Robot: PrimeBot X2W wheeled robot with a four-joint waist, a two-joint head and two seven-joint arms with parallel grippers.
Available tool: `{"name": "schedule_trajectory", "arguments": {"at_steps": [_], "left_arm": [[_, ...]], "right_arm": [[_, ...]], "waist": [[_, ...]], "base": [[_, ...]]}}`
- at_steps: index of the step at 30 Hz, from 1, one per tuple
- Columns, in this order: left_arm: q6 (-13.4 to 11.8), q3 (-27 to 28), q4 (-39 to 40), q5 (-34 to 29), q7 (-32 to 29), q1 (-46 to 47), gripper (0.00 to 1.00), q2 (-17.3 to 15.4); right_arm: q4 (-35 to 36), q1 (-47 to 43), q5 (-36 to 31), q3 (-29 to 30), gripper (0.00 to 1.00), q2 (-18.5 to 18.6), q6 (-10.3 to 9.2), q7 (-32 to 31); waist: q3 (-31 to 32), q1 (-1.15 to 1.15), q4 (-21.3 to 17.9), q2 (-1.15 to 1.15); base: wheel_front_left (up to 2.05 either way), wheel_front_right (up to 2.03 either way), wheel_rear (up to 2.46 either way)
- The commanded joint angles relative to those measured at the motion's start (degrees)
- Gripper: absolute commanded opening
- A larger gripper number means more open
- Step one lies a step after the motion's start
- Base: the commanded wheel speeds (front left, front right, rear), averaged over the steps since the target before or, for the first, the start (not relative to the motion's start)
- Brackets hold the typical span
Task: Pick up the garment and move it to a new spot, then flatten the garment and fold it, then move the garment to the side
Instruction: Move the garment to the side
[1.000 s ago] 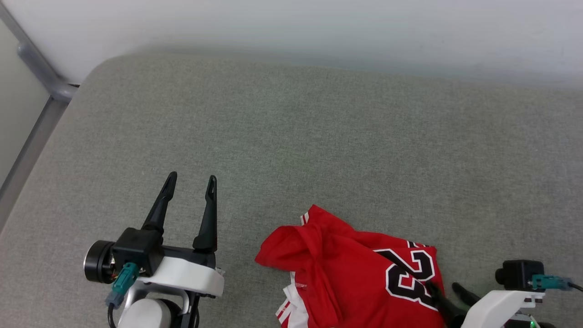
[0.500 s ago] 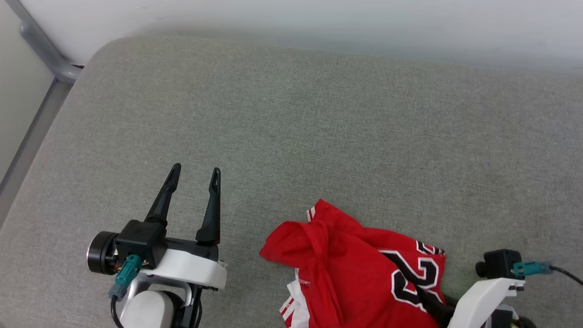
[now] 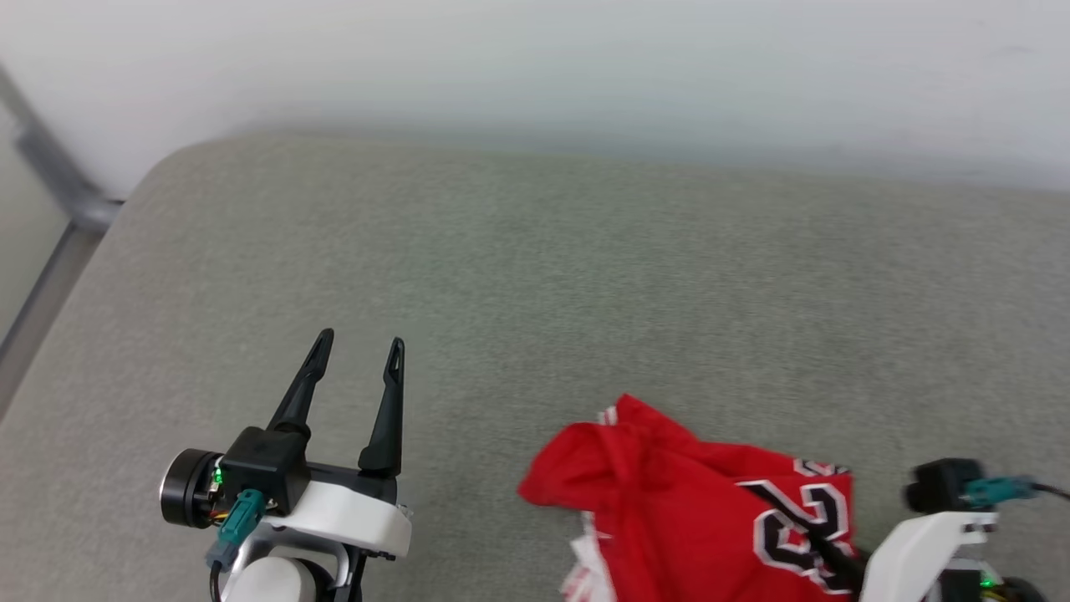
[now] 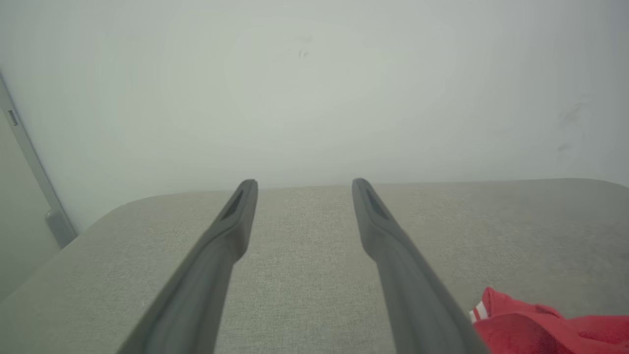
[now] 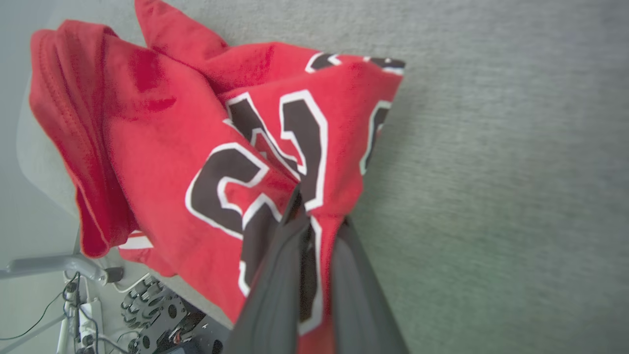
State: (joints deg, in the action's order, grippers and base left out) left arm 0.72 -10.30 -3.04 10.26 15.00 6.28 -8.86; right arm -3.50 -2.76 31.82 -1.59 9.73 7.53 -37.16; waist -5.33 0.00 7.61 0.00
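Your right jaws, lower right, pinch the crumpled red jersey point(image 3: 669, 493) at its number; your left jaws gape empty, well left of it.

Grey-green fabric surface point(image 3: 585, 276); pale wall point(image 3: 535, 58) behind; metal rail point(image 3: 58, 188) left.

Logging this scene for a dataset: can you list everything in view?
garment: one, red with black-and-white 23, bunched at the cushion's near right
cushion: one, grey-green, beneath the garment and grippers
wall: one, white, behind the cushion
rail: one, grey, far left by the wall
cables: a few, dark, on the floor past the cushion's edge
left gripper: one, black, jaws open over bare cushion
right gripper: one, black, jaws shut on the garment
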Motion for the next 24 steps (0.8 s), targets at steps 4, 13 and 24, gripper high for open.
{"name": "schedule_trajectory", "arguments": {"at_steps": [4, 13, 24], "left_arm": [[0.62, 0.26, 0.34, -0.53, 0.2, -0.73, 1.0, -0.07], [1.31, 0.32, 2.4, -1.45, 0.18, -0.62, 1.0, 0.49], [3.02, -0.33, 7.93, -4.04, -0.05, 7.15, 1.0, -2.78]], "right_arm": [[1.31, -0.98, -1.2, 3.41, 0.0, 1.85, -0.06, -1.62], [1.61, 3.25, -4.02, 7.29, 0.0, 5.72, -0.06, -4.22], [-7.35, 21.45, -9.9, 12.36, 0.0, 7.99, -0.07, 5.41]], "waist": [[1.52, 0.0, -4.95, 0.0], [-2.31, 0.0, -16.41, 0.0], [-15.43, 0.0, -24.54, 0.0]], "base": [[0.0, 0.0, 0.0], [0.0, 0.0, 0.0], [0.0, 0.0, 0.0]]}}
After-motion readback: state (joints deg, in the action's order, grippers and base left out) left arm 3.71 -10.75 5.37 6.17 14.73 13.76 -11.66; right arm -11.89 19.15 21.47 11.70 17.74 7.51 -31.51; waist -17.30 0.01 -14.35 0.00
